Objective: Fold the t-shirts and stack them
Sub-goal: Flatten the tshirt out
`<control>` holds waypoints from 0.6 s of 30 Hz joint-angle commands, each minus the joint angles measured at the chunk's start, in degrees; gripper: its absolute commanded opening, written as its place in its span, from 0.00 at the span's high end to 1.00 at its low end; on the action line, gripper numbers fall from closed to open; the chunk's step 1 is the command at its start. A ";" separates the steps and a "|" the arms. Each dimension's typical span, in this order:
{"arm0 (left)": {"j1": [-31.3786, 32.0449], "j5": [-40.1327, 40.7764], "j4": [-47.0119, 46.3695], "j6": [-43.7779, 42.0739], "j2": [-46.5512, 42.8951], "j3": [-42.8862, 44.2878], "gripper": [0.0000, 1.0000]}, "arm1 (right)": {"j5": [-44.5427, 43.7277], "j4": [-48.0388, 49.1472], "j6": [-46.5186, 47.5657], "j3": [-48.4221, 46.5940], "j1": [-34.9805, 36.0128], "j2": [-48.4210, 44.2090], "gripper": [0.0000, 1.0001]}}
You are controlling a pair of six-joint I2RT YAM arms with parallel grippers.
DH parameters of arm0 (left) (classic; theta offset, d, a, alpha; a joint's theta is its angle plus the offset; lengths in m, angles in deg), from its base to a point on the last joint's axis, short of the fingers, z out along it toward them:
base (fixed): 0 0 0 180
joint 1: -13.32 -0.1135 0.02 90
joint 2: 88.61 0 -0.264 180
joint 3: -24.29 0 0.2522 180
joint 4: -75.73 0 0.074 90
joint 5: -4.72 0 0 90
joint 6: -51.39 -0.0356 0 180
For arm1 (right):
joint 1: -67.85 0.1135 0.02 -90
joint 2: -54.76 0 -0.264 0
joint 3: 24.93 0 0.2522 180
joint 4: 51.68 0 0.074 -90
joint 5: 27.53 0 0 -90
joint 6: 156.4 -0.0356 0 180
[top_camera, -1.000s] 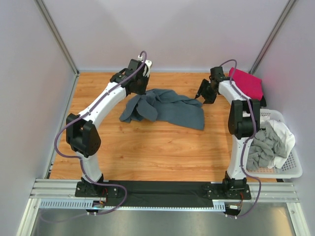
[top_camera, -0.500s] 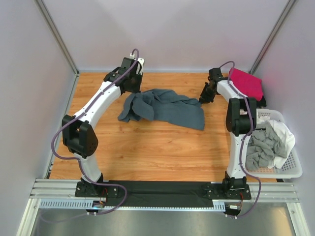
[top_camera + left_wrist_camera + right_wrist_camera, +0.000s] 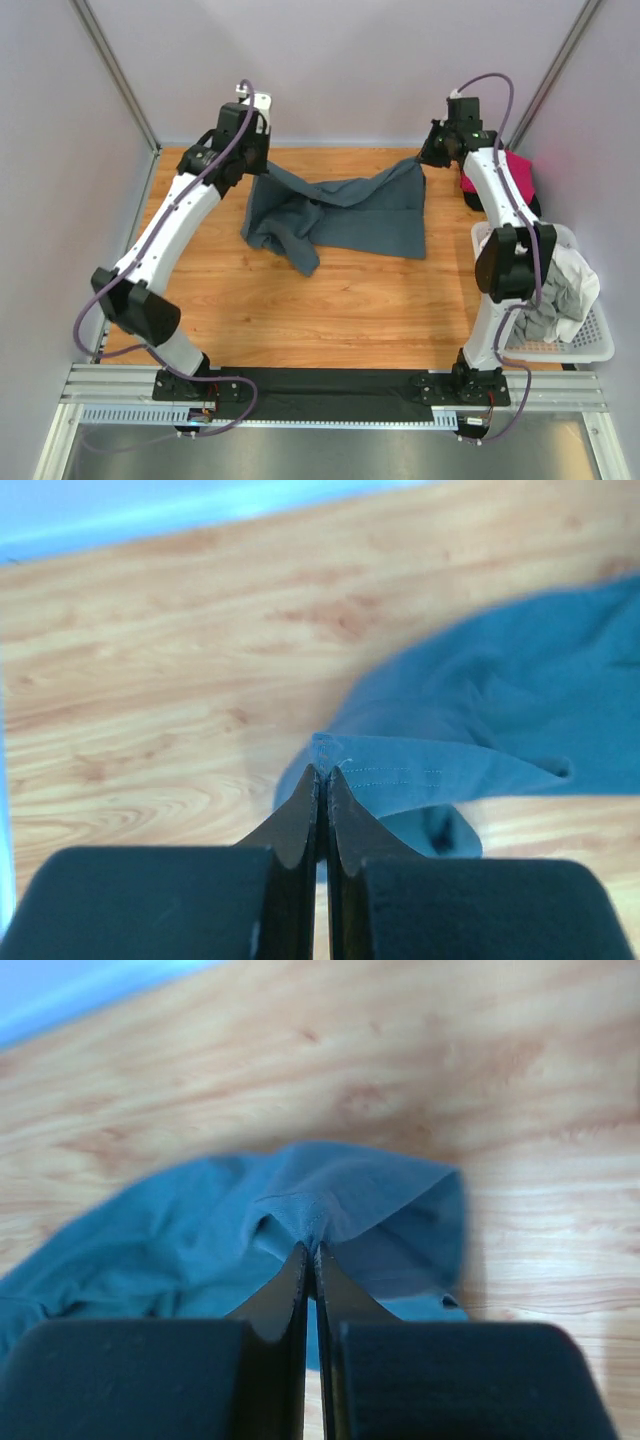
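Now lifts and stretches blue-grey t-shirt (image 3: 350, 215) by far corners, clamped tight in left gripper (image 3: 322, 772) and right gripper (image 3: 310, 1248); spreading for folding.

The big slate blue-grey cloth t-shirt (image 3: 345, 210) is strung out across the far half of the wooden counter (image 3: 330, 300). One top corner is pinched up by the left end effector (image 3: 260, 168), the other by the right end effector (image 3: 424, 158), and the middle sags with a bunched bit trailing down on the left side. A folded magenta-pink t-shirt (image 3: 518, 178) sits in the far right corner, partly behind the right arm. The white plastic lattice basket (image 3: 590, 348) at the right edge has a crumpled light grey shirt (image 3: 535, 310) and a white shirt (image 3: 580, 275) in it.
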 commanded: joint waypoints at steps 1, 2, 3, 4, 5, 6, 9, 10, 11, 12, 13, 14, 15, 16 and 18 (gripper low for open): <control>-0.28 5.82 -6.42 -0.61 -9.51 -2.35 1.00 | 1.13 1.79 4.91 -2.00 0.25 -8.89 1.00; -0.28 7.14 -7.74 -0.78 -12.75 -3.41 1.00 | 0.00 1.70 5.18 -1.73 0.25 -11.86 1.00; -0.28 7.67 -10.10 -1.04 -14.35 -5.59 1.00 | -0.71 1.61 5.27 -1.47 0.25 -13.19 1.00; -0.37 8.20 -11.00 -1.30 -15.93 -6.49 1.00 | -1.06 1.61 5.44 -1.12 0.25 -14.51 1.00; -0.37 8.82 -11.70 -2.00 -18.81 -7.19 1.00 | -1.59 1.44 5.53 -1.12 0.25 -16.88 1.00; -0.45 10.21 -12.49 -2.18 -20.06 -7.98 1.00 | -1.51 1.09 6.05 -1.12 0.17 -18.03 1.00; -0.54 13.21 -13.20 -3.50 -24.63 -8.69 1.00 | -2.38 -0.23 6.50 -1.03 0.25 -22.42 0.99; -0.63 14.00 -13.38 -3.77 -26.65 -8.78 1.00 | -3.08 -0.76 6.67 -1.03 0.25 -24.61 1.00; -0.63 15.49 -13.55 -4.90 -27.62 -8.69 1.00 | -3.35 -1.11 7.02 -1.12 0.25 -25.68 1.00; -0.63 16.46 -13.56 -5.61 -28.42 -8.34 1.00 | -3.35 -1.81 7.29 -1.12 0.25 -26.82 1.00; -0.63 18.21 -13.64 -6.57 -29.73 -7.82 1.00 | -3.35 -2.08 7.64 -1.29 0.25 -29.09 1.00; -0.72 19.01 -13.73 -8.23 -30.26 -6.25 1.00 | -3.35 -2.43 8.08 -1.29 0.25 -30.25 1.00; -0.72 19.63 -13.82 -10.77 -30.70 -5.19 1.00 | -3.44 -3.04 9.47 -1.12 0.34 -31.39 0.99; -0.72 19.98 -13.99 -12.10 -31.32 -3.96 1.00 | -4.31 -3.57 10.10 -1.03 0.52 -33.49 1.00; -0.72 18.85 -13.74 -15.87 -31.67 0.34 1.00 | -5.37 -5.23 11.33 -0.85 0.60 -35.52 1.00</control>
